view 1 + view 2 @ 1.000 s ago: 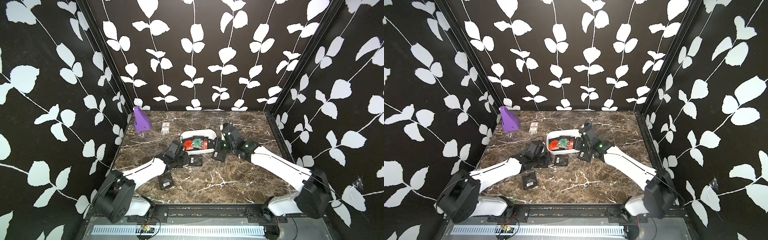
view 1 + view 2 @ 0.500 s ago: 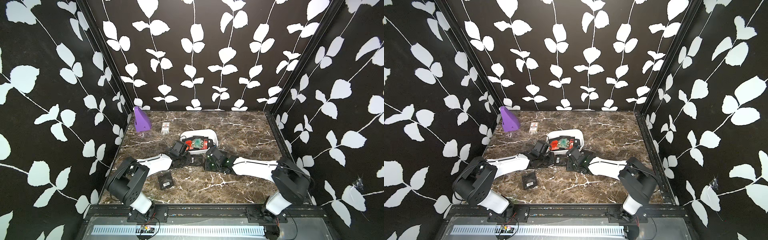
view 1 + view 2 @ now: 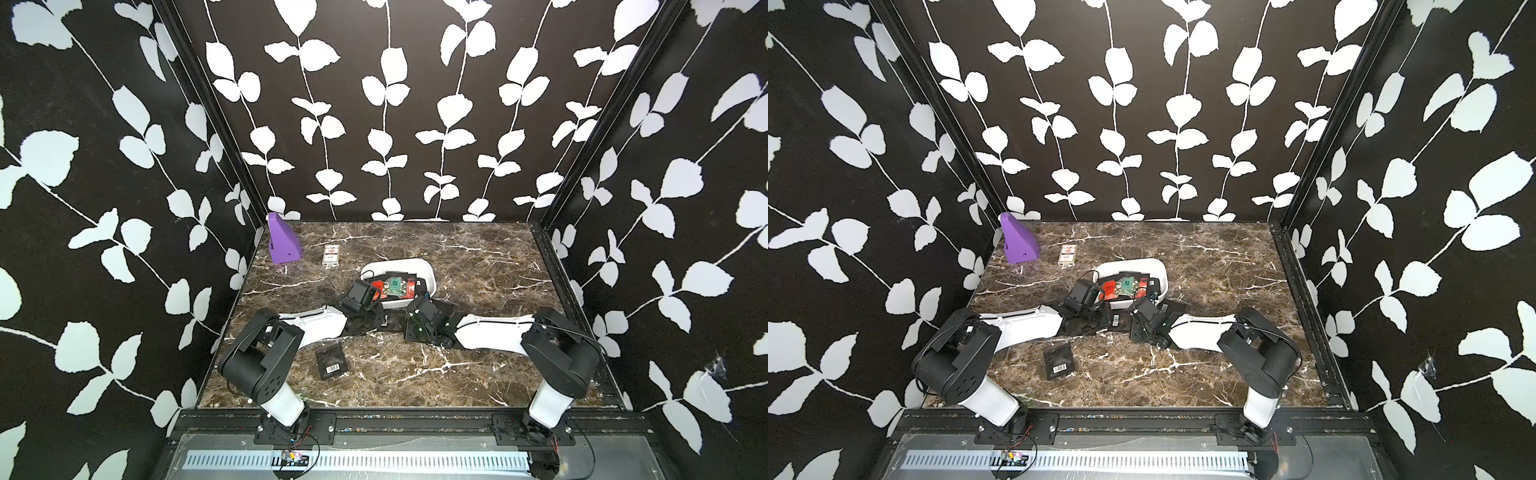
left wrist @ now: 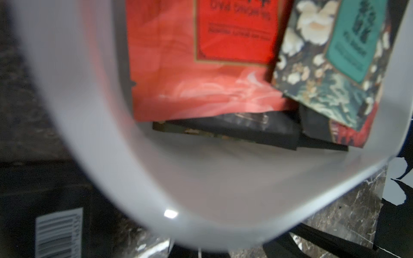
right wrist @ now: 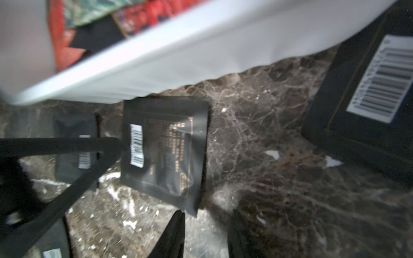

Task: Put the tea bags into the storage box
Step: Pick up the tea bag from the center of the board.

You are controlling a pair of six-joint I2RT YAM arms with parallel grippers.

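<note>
Tea bags (image 3: 392, 286), red, green and black, lie in the storage box (image 3: 428, 272) at the table's (image 3: 478, 365) 12 o'clock; a loose black bag (image 3: 331, 361) lies at 7. The left fingers (image 3: 368, 318) are closed at the box's 7 o'clock rim. The right fingers (image 5: 174, 234) stand apart, empty, just beside a second black bag (image 5: 165, 156).

In the left wrist view the storage box (image 4: 138, 183) is showing as a blurred white rim running off the edges. Inside it the red tea bag (image 4: 201, 67) is being cut off and is covering most of the black tea bags (image 4: 245, 127). In the right wrist view a barcoded tea bag (image 5: 368, 100) just beside the box is running out of frame and the right gripper (image 5: 206, 211) is showing only blurred finger ends, while in both top views the left arm (image 3: 316, 326) and right arm (image 3: 494, 330) are largely hiding the tea bags (image 3: 1115, 321) just in front of the box.
</note>
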